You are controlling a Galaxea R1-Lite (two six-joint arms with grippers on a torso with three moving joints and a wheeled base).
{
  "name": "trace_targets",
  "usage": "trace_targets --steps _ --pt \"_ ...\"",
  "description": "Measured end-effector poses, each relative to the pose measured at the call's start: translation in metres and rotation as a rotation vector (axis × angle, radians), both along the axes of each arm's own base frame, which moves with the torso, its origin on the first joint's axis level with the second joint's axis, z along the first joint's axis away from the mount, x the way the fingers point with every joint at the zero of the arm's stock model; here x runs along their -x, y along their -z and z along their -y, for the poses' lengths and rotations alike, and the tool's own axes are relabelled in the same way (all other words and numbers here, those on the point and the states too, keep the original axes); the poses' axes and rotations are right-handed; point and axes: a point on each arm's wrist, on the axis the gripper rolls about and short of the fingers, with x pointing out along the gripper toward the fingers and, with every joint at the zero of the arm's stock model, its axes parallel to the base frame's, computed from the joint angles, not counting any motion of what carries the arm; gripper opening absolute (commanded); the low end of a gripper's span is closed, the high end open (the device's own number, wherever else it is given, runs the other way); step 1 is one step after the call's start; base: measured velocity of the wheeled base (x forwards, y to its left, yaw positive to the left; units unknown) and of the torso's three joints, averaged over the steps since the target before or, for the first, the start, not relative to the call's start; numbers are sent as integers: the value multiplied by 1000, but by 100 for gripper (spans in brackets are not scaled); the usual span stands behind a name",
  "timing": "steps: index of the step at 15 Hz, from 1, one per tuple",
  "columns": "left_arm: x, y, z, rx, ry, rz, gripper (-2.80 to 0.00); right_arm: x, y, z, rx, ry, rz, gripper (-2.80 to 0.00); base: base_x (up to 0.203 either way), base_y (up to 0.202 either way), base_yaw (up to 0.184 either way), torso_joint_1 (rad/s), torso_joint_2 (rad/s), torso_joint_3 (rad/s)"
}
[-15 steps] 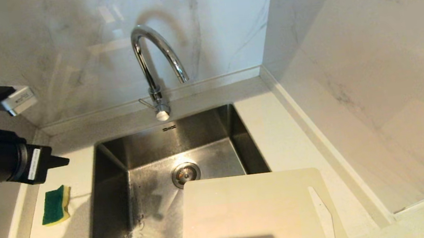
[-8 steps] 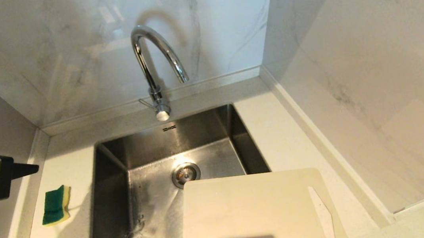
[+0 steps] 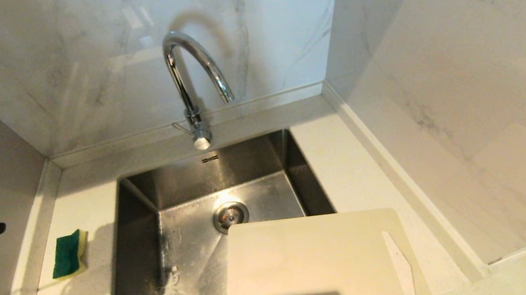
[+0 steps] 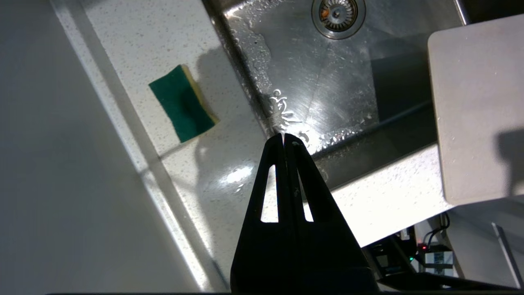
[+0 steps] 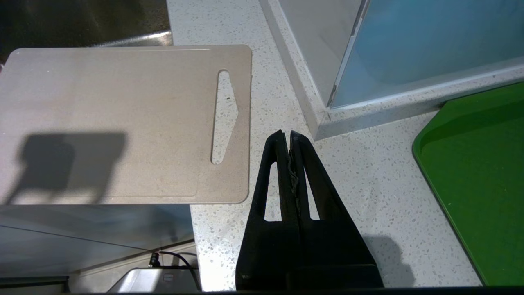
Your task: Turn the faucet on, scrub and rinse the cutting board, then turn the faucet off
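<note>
The chrome faucet [image 3: 192, 81] arches over the back of the steel sink [image 3: 147, 259], with no water running from it. The cream cutting board [image 3: 316, 265] lies flat across the sink's front right corner, its slot handle toward the right; the wrist views also catch the cutting board [image 4: 479, 106] [image 5: 123, 123]. My left gripper [image 3: 0, 227] shows only as a black tip at the far left edge, above the counter and left of the sponge. In its wrist view the left gripper [image 4: 285, 136] is shut and empty. My right gripper [image 5: 286, 134] hangs shut over the counter, right of the board.
A green-and-yellow sponge [image 3: 69, 254] lies on the counter left of the sink. Marble walls close the back and right. A green tray [image 5: 475, 176] sits at the far right. The sink floor is wet near the drain [image 3: 230, 215].
My left arm has drawn back to the left and lower, almost out of the head view; only its shut tip remains. The board, sponge and faucet have stayed put.
</note>
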Motion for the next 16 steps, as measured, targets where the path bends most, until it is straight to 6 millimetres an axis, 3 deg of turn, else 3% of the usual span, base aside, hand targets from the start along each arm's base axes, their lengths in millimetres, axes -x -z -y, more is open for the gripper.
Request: trace_targets --steps 6,12,16 --pt "31 29 -12 -4 44 12 -280 0 0 0 0 0 0 -280 0 0 0 0 0 0" --pt "73 128 -10 22 53 69 -280 0 0 0 0 0 0 -280 0 0 0 0 0 0" --pt "103 172 -9 30 49 124 -280 0 0 0 1 0 0 -280 0 0 0 0 0 0"
